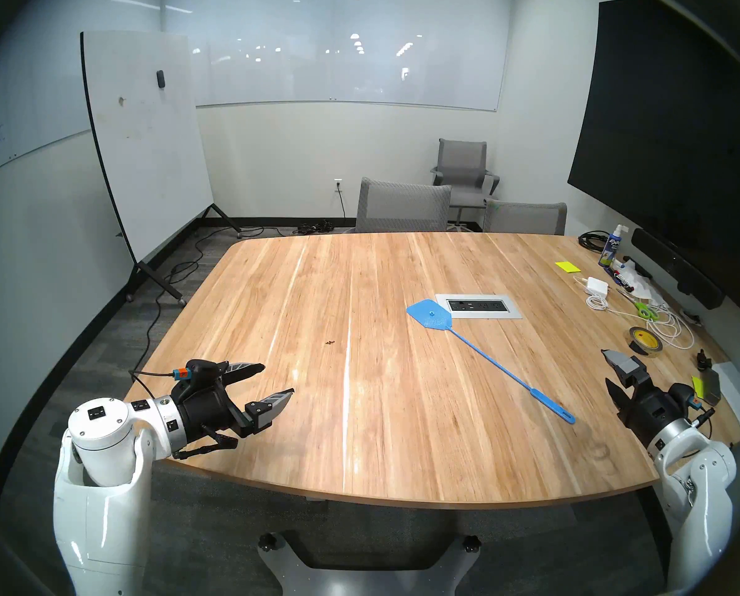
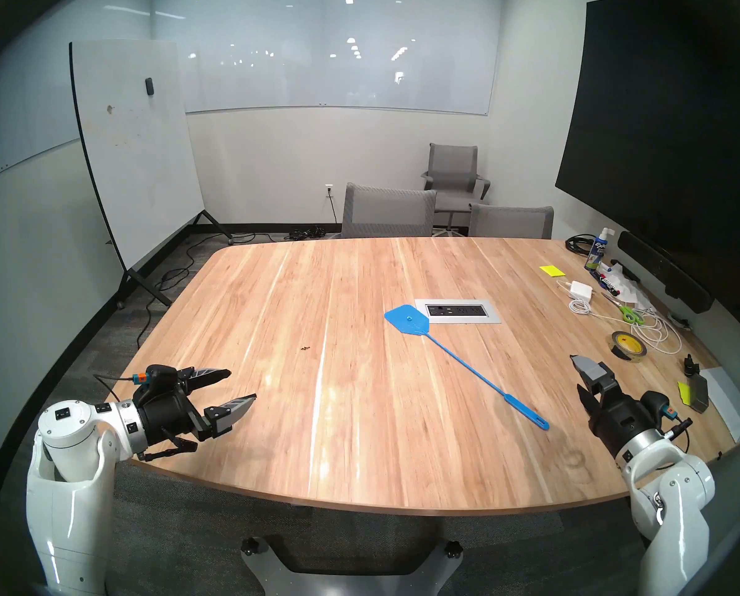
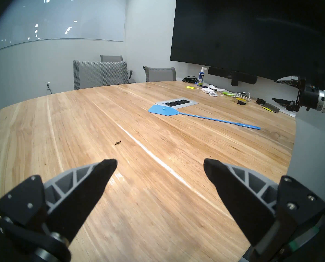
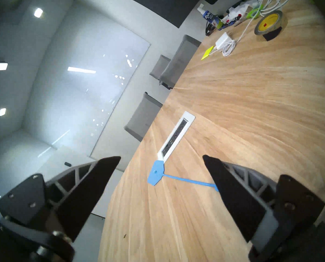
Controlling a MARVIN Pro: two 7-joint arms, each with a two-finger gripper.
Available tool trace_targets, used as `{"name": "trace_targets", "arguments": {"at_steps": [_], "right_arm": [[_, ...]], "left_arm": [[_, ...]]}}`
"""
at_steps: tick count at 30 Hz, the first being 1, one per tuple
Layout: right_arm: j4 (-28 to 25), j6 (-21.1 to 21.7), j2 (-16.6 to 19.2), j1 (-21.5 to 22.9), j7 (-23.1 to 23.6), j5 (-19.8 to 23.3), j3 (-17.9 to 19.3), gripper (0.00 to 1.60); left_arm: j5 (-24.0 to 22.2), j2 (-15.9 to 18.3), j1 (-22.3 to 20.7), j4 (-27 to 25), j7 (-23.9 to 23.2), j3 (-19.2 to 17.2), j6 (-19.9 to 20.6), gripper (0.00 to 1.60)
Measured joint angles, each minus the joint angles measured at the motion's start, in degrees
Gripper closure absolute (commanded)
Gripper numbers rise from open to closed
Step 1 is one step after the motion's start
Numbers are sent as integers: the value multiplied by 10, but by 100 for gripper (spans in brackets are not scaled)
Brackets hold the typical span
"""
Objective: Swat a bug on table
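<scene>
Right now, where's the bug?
Head view: the bug sits on bare table left of centre, just beyond the open left gripper, well left of the blue fly swatter.

The bug is too small in the head views to make out legs or body; in the right wrist view it is a mere dark fleck. There the fly swatter loses its handle end behind the right claw's lower finger. The bench is cut off by the left wrist view's bottom edge.
</scene>
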Motion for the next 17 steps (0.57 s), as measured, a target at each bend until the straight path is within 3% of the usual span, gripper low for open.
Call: {"name": "trace_targets", "arguments": {"at_steps": [17], "right_arm": [[-28, 92, -43, -95, 159, 45, 62, 0]], "left_arm": [[2, -1, -1, 0, -2, -1, 0, 0]]}}
